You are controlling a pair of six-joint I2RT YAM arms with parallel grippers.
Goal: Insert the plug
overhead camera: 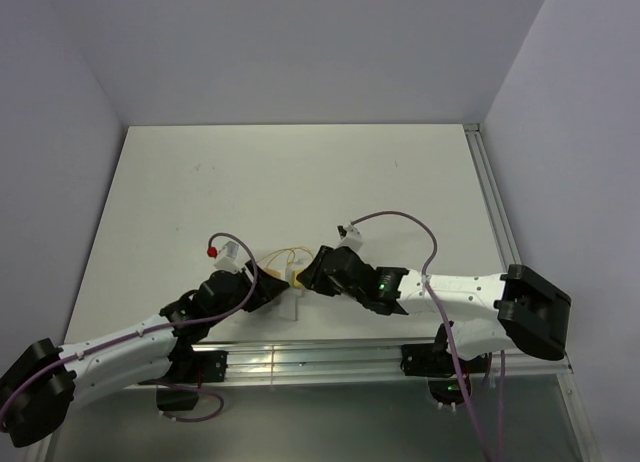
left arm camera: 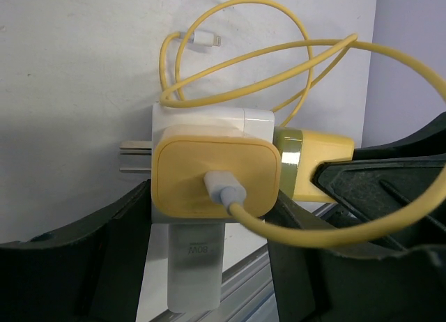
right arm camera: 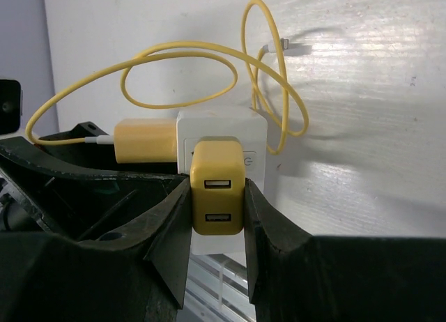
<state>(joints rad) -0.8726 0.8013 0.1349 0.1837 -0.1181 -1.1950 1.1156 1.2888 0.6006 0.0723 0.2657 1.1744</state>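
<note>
the right gripper (right arm camera: 217, 198) was clamped on the plug (right arm camera: 217, 174), a finger on each side, and the plug sat against one face of the white block (right arm camera: 221, 127); how deep could not be told. at the white block's adjoining face the left gripper (left arm camera: 211, 200) was closed on the yellow wired connector (left arm camera: 209, 162), whose thin wire (left arm camera: 237, 78) looped over the table (overhead camera: 300, 172) beyond the white block.

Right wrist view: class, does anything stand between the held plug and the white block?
Nothing visible does. The plug, clamped in the right gripper, sits against the white block; the wired yellow connector is on another face.
</note>
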